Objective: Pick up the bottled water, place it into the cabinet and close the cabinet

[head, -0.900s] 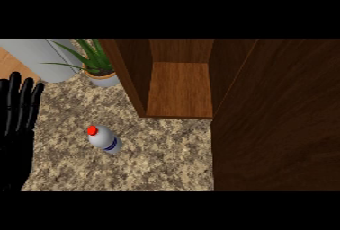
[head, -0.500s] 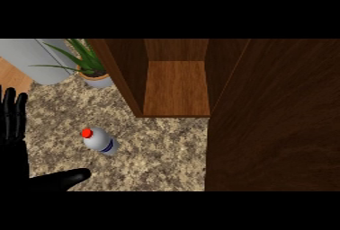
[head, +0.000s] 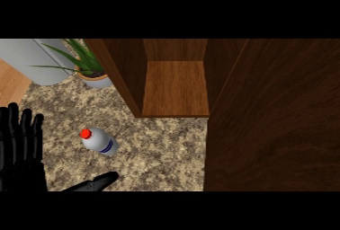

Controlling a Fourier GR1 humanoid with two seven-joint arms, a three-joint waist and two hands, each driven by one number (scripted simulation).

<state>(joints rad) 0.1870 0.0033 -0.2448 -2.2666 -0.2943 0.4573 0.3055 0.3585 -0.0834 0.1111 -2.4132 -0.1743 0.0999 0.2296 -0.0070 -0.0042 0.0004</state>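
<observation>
A: Where's the bottled water [head: 100, 141]?

B: Left-centre of the frame, on the speckled counter [head: 166, 152]. Red cap toward the upper left, white body with a blue band. Nothing touching it.

A: Hands?

B: Left hand [head: 21, 148] at the left edge, fingers straight and pointing up, slightly spread, holding nothing. It's left of the bottle, with a gap of counter between. A dark fingertip, likely its thumb [head: 100, 180], sticks in at the bottom edge, below the bottle, not in contact.

A: Right hand?

B: Not visible.

A: Cabinet?

B: Cabinet [head: 176, 90] is upper centre, open, wooden shelf showing inside. The door [head: 279, 117] is a big dark wood panel filling the right side of the frame. Bottle sits below and left of the opening, well apart from it.

A: Anything else?

B: Potted plant [head: 86, 67] upper left, just beside the cabinet's left wall. Grey cylinder [head: 33, 58] to the left of it, at the top-left corner.
</observation>
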